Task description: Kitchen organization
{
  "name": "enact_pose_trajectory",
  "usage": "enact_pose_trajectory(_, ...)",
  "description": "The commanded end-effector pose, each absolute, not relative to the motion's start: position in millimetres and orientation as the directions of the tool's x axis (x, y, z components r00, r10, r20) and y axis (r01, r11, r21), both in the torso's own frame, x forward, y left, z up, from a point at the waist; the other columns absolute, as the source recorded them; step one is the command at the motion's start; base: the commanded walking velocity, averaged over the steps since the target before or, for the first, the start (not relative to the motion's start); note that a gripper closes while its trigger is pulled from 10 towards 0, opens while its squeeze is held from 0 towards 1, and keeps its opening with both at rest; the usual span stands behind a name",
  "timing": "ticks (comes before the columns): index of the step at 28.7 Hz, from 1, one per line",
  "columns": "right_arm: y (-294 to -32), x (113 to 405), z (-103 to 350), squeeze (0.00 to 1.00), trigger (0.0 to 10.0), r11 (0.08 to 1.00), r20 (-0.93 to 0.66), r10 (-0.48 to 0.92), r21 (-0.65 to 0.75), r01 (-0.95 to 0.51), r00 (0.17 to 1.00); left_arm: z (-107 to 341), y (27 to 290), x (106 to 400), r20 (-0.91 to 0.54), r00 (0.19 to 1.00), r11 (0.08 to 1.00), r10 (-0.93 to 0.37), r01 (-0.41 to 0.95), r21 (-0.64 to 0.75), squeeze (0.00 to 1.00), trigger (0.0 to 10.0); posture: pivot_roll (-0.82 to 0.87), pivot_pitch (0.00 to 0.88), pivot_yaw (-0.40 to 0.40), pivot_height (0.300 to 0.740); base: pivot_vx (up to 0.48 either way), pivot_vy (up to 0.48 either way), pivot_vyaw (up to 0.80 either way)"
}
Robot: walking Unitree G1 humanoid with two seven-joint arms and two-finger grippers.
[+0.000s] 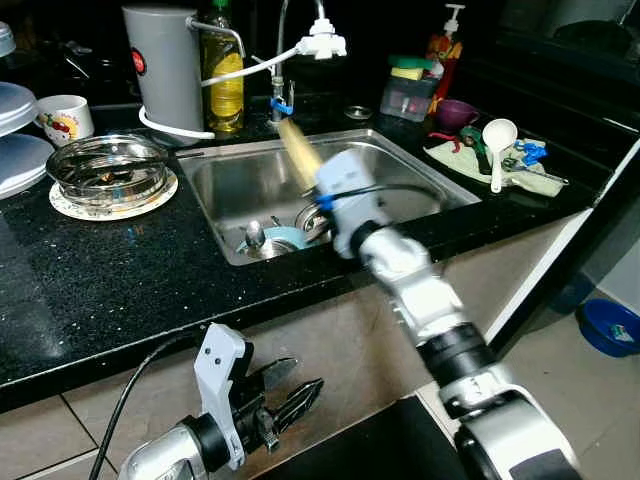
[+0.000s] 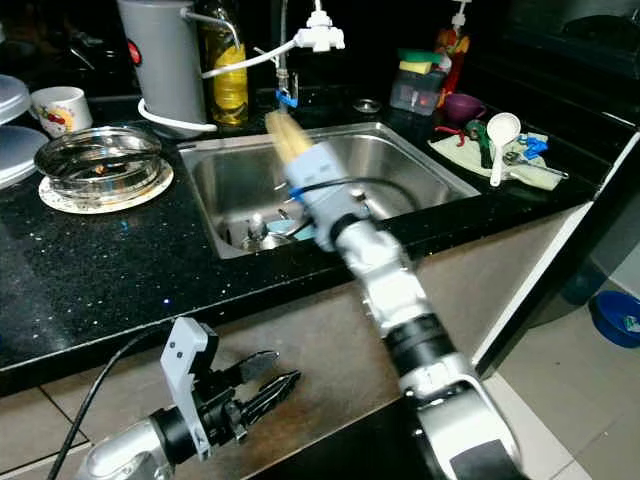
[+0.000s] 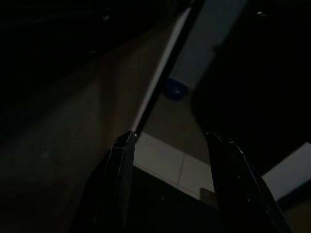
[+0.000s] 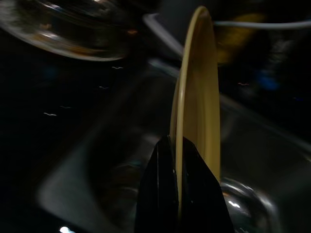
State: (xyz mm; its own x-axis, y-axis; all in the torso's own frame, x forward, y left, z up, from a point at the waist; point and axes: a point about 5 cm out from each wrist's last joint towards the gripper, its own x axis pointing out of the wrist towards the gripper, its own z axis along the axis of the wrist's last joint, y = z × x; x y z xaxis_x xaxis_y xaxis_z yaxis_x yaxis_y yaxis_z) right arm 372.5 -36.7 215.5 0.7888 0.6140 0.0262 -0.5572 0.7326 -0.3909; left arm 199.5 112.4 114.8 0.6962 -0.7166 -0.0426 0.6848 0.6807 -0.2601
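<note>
From the head cameras, the right gripper reaches over the stainless steel sink with a pale yellow round plate pinched edge-on between its fingers, the plate blurred and raised above the basin, where a light blue dish and a metal spoon lie. A grip on the rim alone looks thin: the plate could pivot or slip and drop onto those items. The white hose and faucet stand near its far edge, so a swing could knock them. The left gripper hangs idle below the black speckled counter. In the left wrist view, its fingers stand wide apart and empty. In the right wrist view, the fingers clamp the plate's rim, the glass bowl beyond.
</note>
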Motion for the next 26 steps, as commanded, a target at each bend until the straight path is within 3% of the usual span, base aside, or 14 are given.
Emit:
enact_pose_trajectory(1, -34, 374, 198, 0.0, 10.0, 0.707, -0.052, 0.621, -0.395, -0.587, 0.782, 118, 110, 199, -0.032, 0.702, 0.687, -0.711, 0.684, -0.246, 0.0, 10.0, 0.14, 0.0, -0.122, 0.74, 0.0, 0.0, 0.0)
enact_pose_trajectory(7, -26, 380, 169, 0.0, 10.0, 0.667, -0.229, 0.55, -0.458, -0.587, 0.803, 118, 109, 197, -0.032, 0.709, 0.693, -0.705, 0.678, -0.246, 0.0, 10.0, 0.14, 0.0, -0.122, 0.74, 0.0, 0.0, 0.0)
enact_pose_trajectory(16, -38, 392, 166, 0.0, 10.0, 0.737, -0.296, 0.387, -0.47, -0.486, 0.873, 120, 109, 193, -0.03, 0.72, 0.701, -0.694, 0.666, -0.254, 0.0, 10.0, 0.15, 0.0, -0.125, 0.74, 0.0, 0.0, 0.0)
enact_pose_trajectory(17, -40, 393, 168, 0.12, 10.0, 0.751, -0.292, 0.375, -0.461, -0.473, 0.88, 119, 110, 193, -0.03, 0.721, 0.702, -0.693, 0.665, -0.255, 0.0, 10.0, 0.15, 0.0, -0.125, 0.74, 0.0, 0.0, 0.0)
enact_pose_trajectory(18, -40, 393, 168, 0.12, 10.0, 0.751, -0.292, 0.375, -0.461, -0.473, 0.88, 119, 110, 193, -0.03, 0.721, 0.702, -0.693, 0.665, -0.255, 0.0, 10.0, 0.15, 0.0, -0.125, 0.74, 0.0, 0.0, 0.0)
enact_pose_trajectory(19, -42, 395, 171, 0.96, 10.0, 0.773, -0.278, 0.365, -0.442, -0.456, 0.888, 119, 110, 193, -0.03, 0.721, 0.703, -0.692, 0.664, -0.256, 0.0, 10.0, 0.15, 0.0, -0.125, 0.74, 0.0, 0.0, 0.0)
enact_pose_trajectory(21, -46, 399, 180, 1.0, 10.0, 0.849, -0.205, 0.367, -0.325, -0.417, 0.907, 119, 111, 193, -0.029, 0.722, 0.703, -0.691, 0.662, -0.258, 0.0, 10.0, 0.15, 0.0, -0.123, 0.74, 0.0, 0.0, 0.0)
enact_pose_trajectory(22, -46, 399, 180, 1.0, 10.0, 0.849, -0.205, 0.367, -0.325, -0.417, 0.907, 119, 111, 193, -0.029, 0.722, 0.703, -0.691, 0.662, -0.258, 0.0, 10.0, 0.15, 0.0, -0.123, 0.74, 0.0, 0.0, 0.0)
enact_pose_trajectory(26, -52, 401, 197, 1.0, 10.0, 0.902, -0.047, 0.421, -0.08, -0.424, 0.906, 118, 111, 195, -0.028, 0.724, 0.706, -0.689, 0.662, -0.253, 0.0, 10.0, 0.15, 0.0, -0.121, 0.74, 0.0, 0.0, 0.0)
